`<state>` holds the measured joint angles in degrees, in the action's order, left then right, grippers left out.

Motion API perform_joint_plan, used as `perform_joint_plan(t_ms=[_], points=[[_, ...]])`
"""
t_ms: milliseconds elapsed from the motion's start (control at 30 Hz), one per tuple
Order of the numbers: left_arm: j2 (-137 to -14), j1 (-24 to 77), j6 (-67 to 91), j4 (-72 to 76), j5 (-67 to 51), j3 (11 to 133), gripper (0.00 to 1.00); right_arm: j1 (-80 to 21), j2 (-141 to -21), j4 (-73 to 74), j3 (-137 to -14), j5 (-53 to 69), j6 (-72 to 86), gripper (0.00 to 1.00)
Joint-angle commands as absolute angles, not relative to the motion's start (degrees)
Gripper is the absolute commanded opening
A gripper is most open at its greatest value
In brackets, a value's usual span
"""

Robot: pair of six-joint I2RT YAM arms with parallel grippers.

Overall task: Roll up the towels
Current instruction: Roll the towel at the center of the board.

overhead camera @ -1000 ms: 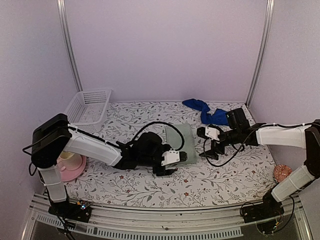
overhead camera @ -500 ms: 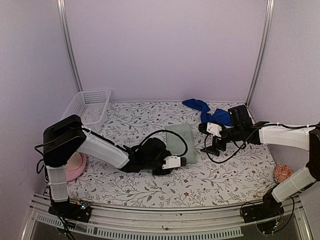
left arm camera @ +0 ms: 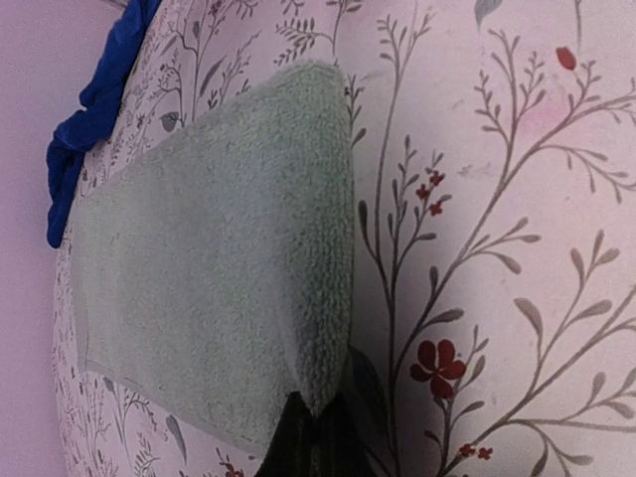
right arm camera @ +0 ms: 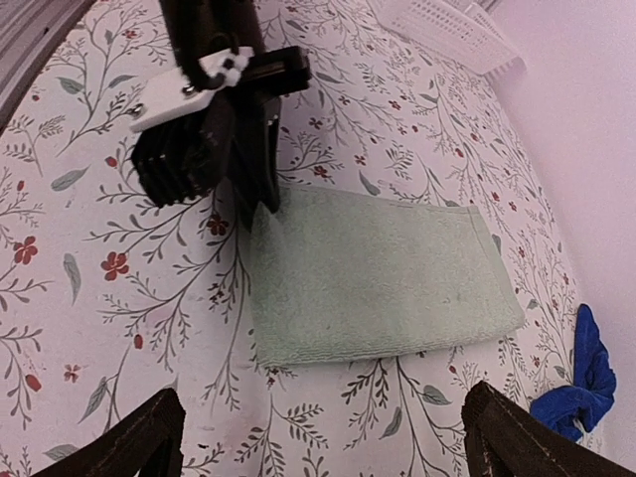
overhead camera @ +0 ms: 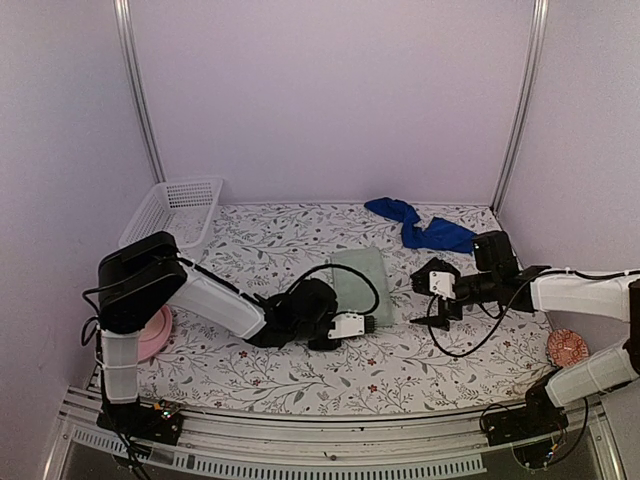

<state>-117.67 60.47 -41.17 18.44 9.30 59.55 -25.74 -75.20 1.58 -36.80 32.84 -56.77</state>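
Observation:
The small sage-green towel (overhead camera: 360, 280) lies flat on the flowered table, folded into a strip (right arm camera: 378, 273). My left gripper (overhead camera: 372, 322) reaches in low from the left and is shut on the towel's near corner, the terry edge pinched between its dark fingertips (left arm camera: 314, 429). The right wrist view shows the same pinch (right arm camera: 260, 199). My right gripper (overhead camera: 428, 295) hovers open just right of the green towel, its fingertips (right arm camera: 149, 437) wide apart with only tablecloth between them. The royal-blue towel (overhead camera: 420, 228) lies crumpled at the back right (left arm camera: 89, 119).
A white plastic basket (overhead camera: 175, 210) stands at the back left. A pink dish (overhead camera: 152, 335) sits by the left arm's base. A round orange object (overhead camera: 565, 346) lies at the right edge. Metal posts rise at both back corners.
My left jaws have closed on the green towel's near corner. The right arm has drawn back to the right and nearer, away from the towel, still open.

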Motion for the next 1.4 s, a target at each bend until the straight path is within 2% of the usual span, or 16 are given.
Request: perform_joint_plan(t_ms=[0, 433, 800, 900, 1100, 1367], points=[[-117.7, 60.0, -39.8, 16.1, 5.1, 59.5, 0.0, -26.0, -73.3, -4.4, -31.6, 41.2, -66.6, 0.99], [-113.2, 54.2, -29.9, 5.2, -15.9, 61.7, 0.0, -33.0, -80.7, -9.0, -31.6, 33.6, -67.6, 1.0], [-110.2, 50.4, -22.0, 3.3, -27.3, 63.9, 0.0, -38.6, -88.9, -9.0, -35.6, 24.1, -63.3, 0.86], [-110.5, 50.1, -21.2, 2.0, -28.6, 65.0, 0.0, -39.9, -90.6, -9.7, -36.9, 21.8, -61.9, 0.8], [-111.4, 49.8, -21.3, 0.2, -29.7, 66.1, 0.0, -41.3, -93.6, -10.5, -39.4, 16.8, -57.4, 0.63], [-111.9, 49.6, -21.4, -1.2, -29.5, 66.0, 0.0, -41.2, -92.6, -5.6, -39.8, 21.5, -58.6, 0.35]])
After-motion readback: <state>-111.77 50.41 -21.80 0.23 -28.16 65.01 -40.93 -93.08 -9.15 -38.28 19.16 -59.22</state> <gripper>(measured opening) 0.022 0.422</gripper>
